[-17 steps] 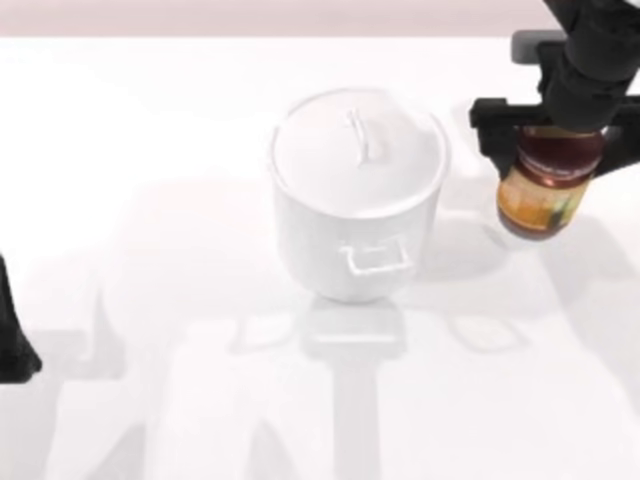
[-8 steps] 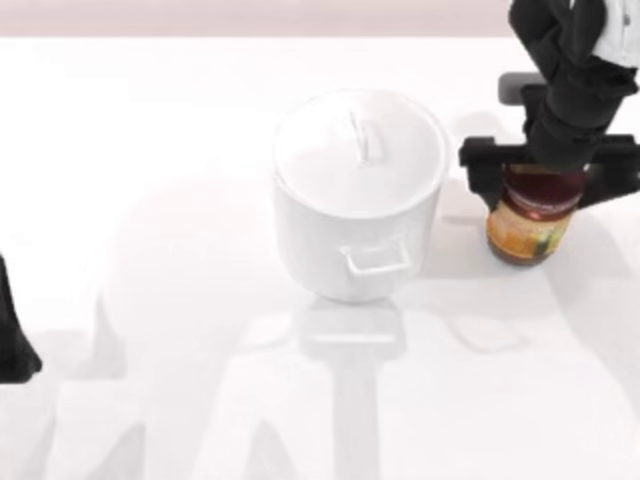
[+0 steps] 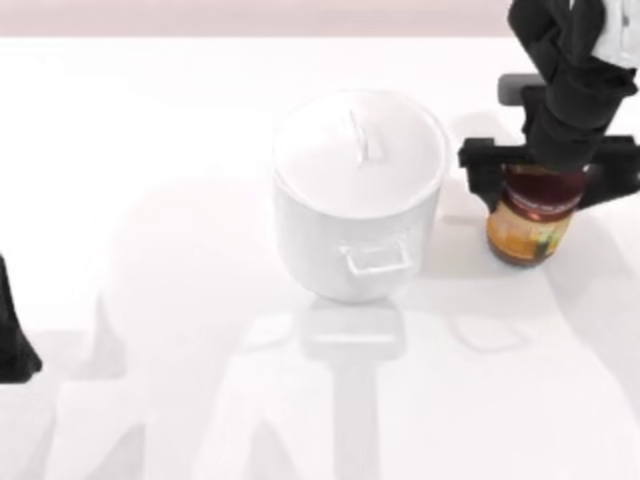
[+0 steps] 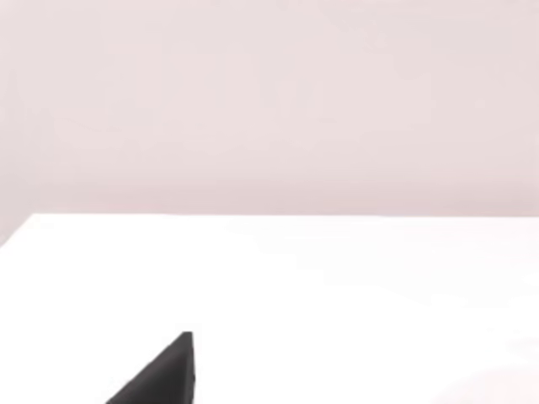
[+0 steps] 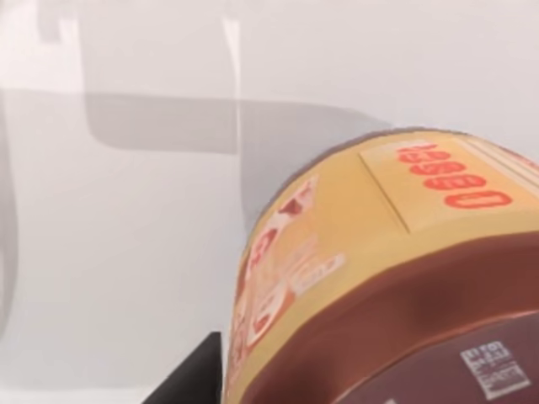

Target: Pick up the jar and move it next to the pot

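Amber-orange behind glass, the jar (image 3: pixel 528 228) stands on the worktop (image 3: pixel 180 160) at the right side, just beside the pot (image 3: pixel 358 195) with a narrow strip of white surface between them. Its shoulder is dark reddish-brown, and a yellowish label with green patches wraps its lower body — the lid itself is hidden under the arm in the top view. In the right wrist view the jar (image 5: pixel 379 278) fills much of the picture: a tan-yellow label with red lettering and small printed panels, a brown band beyond it, and a small white sticker on the dark top.

My right hand (image 3: pixel 545 172) sits directly over the jar, its black fingers (image 3: pixel 482 165) closed on either side of the jar's top, holding it.

White all over, the pot is a large cylinder with a flat lid, a slim lid handle and a rectangular side handle facing the near edge.

My left arm (image 3: pixel 12 335) is parked at the far left edge; whether its hand is wide or narrow cannot be told.
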